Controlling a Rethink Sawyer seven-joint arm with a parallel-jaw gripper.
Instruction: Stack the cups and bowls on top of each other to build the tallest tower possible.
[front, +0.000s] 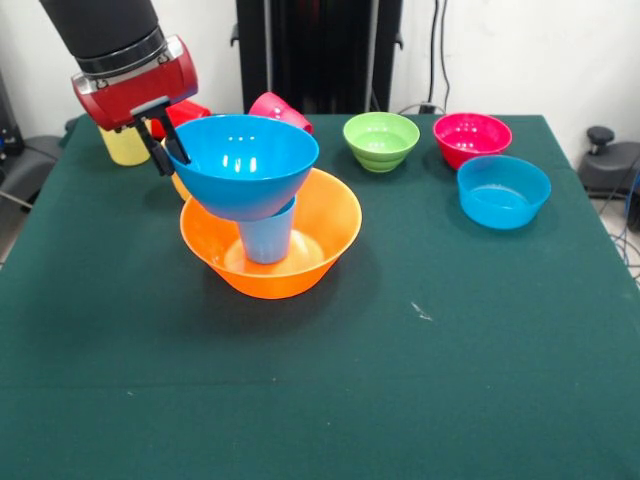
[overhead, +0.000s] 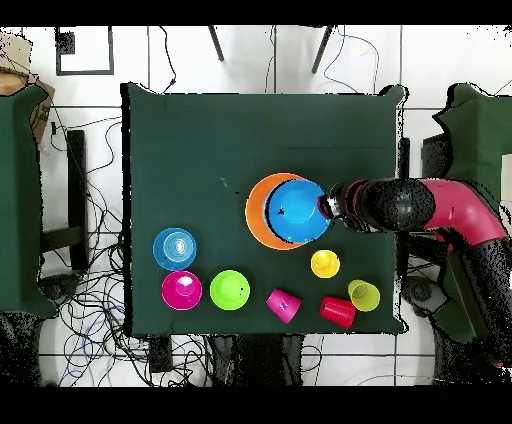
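No lettering, label, brand, number or sign can be read on anything in either view.

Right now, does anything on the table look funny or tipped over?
Yes. The pink cup lies on its side at the table's far edge, while the yellow cup stands. The large blue bowl is held over the light blue cup in the large orange bowl, with the gripper at its rim.
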